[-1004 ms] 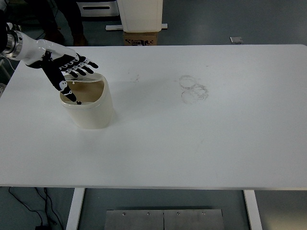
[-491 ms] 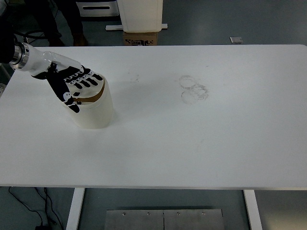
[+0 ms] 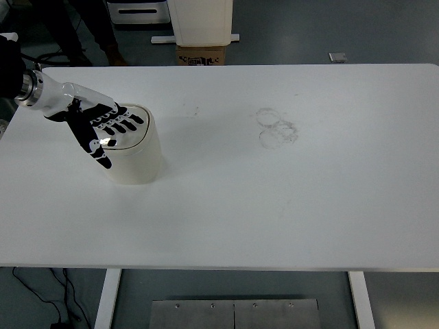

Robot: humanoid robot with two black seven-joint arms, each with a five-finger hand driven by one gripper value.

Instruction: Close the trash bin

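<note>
Bright even overhead light, soft faint shadows, sharp focus, mild table (image 3: pixel 309 205) glare

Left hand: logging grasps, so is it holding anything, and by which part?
Nothing is held. The left hand lies flat, fingers spread, on the cream plastic trash bin's lid.

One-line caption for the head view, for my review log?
Left hand lies flat on the cream trash bin, lid down, on the white table.

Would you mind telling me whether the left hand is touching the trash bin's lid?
Touching: the head view shows the left hand lying flat, fingers spread, on the lid of the trash bin, with no gap.
</note>
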